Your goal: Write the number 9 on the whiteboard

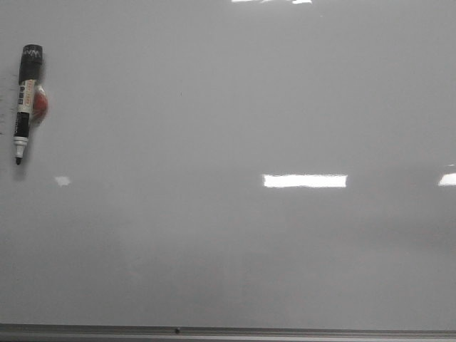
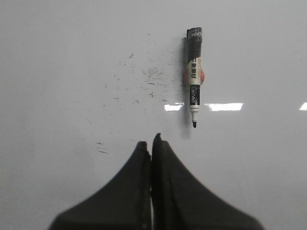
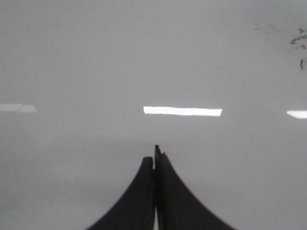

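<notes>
The whiteboard (image 1: 235, 249) fills the front view, glossy pale grey, with a grey metal edge strip (image 1: 228, 332) along the near side. No number 9 shows on it in any view. A marker pen (image 1: 26, 100) with a black cap end and bare black tip lies at the far left of the board, tip toward the near side. It also shows in the left wrist view (image 2: 193, 79). My left gripper (image 2: 149, 142) is shut and empty, a little short of the pen's tip. My right gripper (image 3: 155, 154) is shut and empty above bare board. Neither gripper shows in the front view.
Faint black marker smudges (image 2: 148, 79) dot the board beside the pen; a few also show in the right wrist view (image 3: 297, 40). Bright light reflections (image 1: 305, 181) lie across the board. A reddish patch (image 1: 40, 105) sits against the pen's barrel.
</notes>
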